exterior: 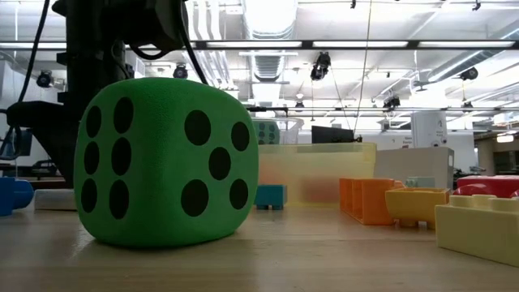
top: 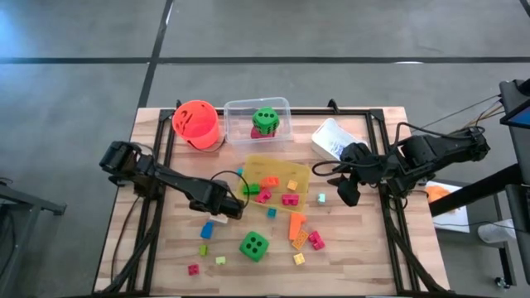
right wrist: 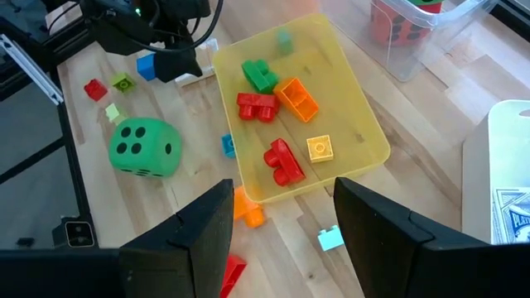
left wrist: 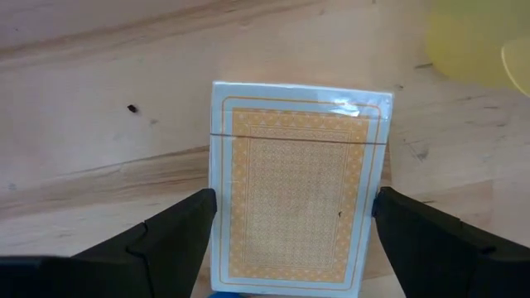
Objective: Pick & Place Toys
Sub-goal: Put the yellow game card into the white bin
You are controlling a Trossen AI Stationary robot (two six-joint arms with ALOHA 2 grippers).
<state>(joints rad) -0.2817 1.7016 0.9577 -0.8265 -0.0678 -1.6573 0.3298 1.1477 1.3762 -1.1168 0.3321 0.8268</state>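
The left gripper (left wrist: 290,219) is shown open astride a boxed deck of playing cards (left wrist: 294,182) lying flat on the table (top: 348,248), long axis running between the fingers, while the right gripper (right wrist: 281,207) hangs open to the right of the toy-filled yellow tray (right wrist: 364,124).
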